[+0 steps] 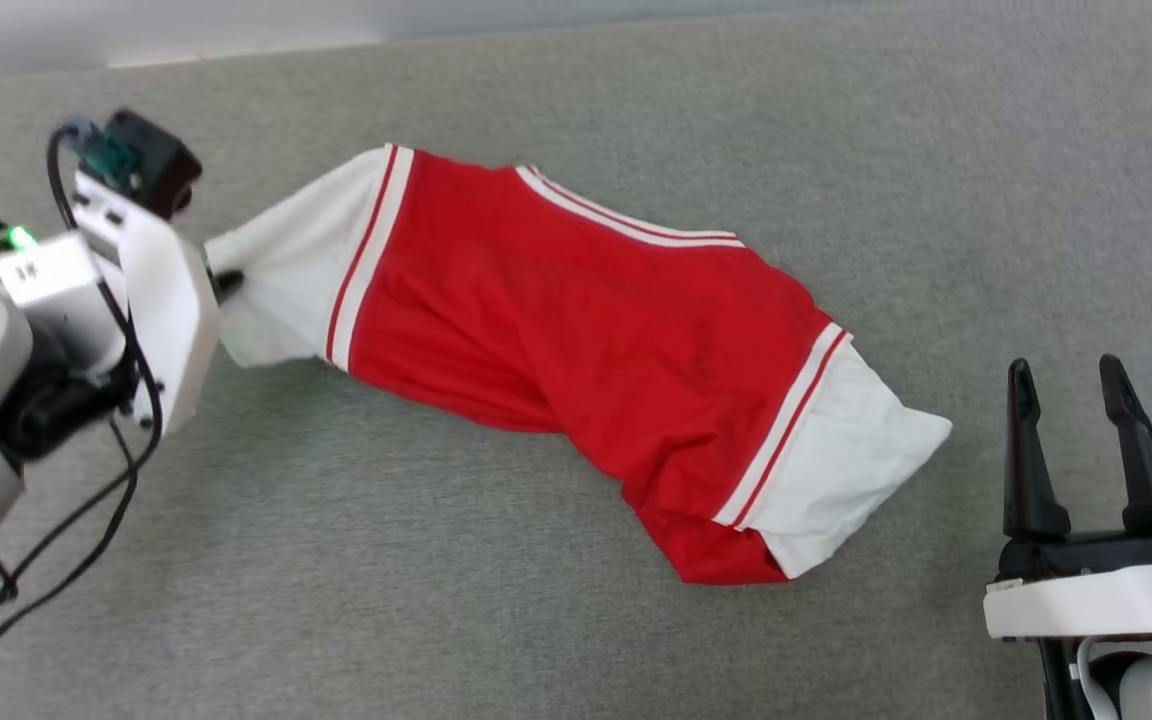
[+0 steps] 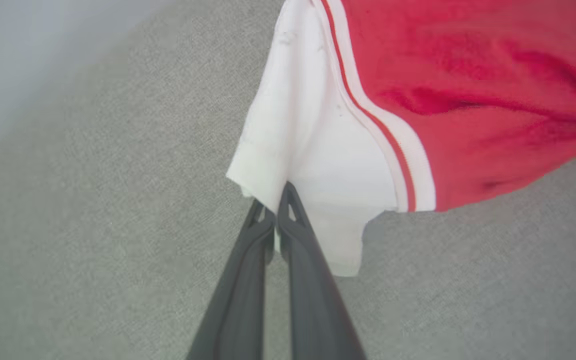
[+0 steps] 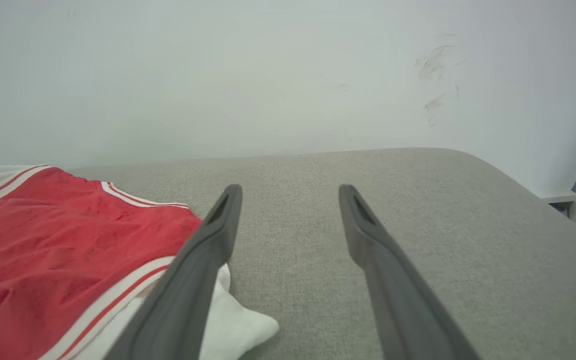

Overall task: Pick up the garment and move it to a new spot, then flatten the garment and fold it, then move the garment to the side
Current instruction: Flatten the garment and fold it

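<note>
Your left fingers (image 2: 295,235) clench the garment's (image 1: 576,330) white sleeve (image 2: 308,150) on the grey cloth desk (image 1: 836,120). Your right fingers (image 1: 1026,460) stand spread and empty toward its right edge. A scuffed white wall (image 3: 268,75) stands behind.

The garment (image 1: 576,330) lies on the bench (image 1: 836,150), stretched from 10 o'clock to 4 o'clock. The left hand (image 1: 226,283), at 9 o'clock, pinches one sleeve end. The right hand (image 1: 1066,378) sits at 4 o'clock, near the other sleeve but apart from it.
</note>
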Controlling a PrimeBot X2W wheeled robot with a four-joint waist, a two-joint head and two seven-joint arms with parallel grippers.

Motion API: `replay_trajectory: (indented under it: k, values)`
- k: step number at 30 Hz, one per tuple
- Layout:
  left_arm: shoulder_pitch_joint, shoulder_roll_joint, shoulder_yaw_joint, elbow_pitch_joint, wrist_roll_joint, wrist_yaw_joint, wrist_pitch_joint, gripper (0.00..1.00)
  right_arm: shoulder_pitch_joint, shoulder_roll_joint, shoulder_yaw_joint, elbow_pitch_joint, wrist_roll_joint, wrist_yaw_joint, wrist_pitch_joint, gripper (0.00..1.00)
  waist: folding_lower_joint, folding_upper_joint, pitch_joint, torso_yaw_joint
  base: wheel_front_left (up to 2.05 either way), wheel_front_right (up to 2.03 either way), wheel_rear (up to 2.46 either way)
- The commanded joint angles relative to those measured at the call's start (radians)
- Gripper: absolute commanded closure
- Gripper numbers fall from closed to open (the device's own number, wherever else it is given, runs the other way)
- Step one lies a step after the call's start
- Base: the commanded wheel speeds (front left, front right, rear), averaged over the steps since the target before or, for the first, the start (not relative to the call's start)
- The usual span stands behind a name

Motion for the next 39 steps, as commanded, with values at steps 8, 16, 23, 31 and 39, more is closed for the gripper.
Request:
replay_trajectory:
  k: [8,16,23,31,39]
  values:
    - [0.186,0.073,-0.018,-0.082,-0.032,0.048,-0.064,1.00,0.037,0.002,-0.009,0.013,-0.018,0.000,-0.002,0.00,0.0000,0.0000,-0.084,0.071,0.00,0.00,0.00]
    - [0.402,0.069,-0.041,-0.116,-0.122,0.113,-0.135,1.00,0.052,0.002,-0.013,0.026,-0.030,0.000,-0.002,0.00,0.0000,0.0000,-0.107,0.079,0.00,0.00,0.00]
    - [0.523,-0.011,-0.045,-0.040,-0.166,0.131,-0.259,0.00,0.044,0.002,-0.022,0.042,-0.052,0.000,-0.002,0.00,0.0000,0.0000,-0.152,0.069,0.00,0.00,0.00]
    - [0.564,-0.013,0.026,-0.063,-0.106,0.218,-0.504,0.00,-0.021,0.002,-0.050,-0.011,-0.170,0.000,-0.002,0.00,0.0000,0.0000,-0.196,0.097,0.00,0.00,0.00]
    - [0.643,-0.020,0.088,-0.130,-0.053,0.362,-0.726,0.00,-0.139,-0.117,0.001,0.007,-0.252,0.000,-0.002,0.00,0.0000,0.0000,-0.211,0.122,0.00,0.00,0.00]
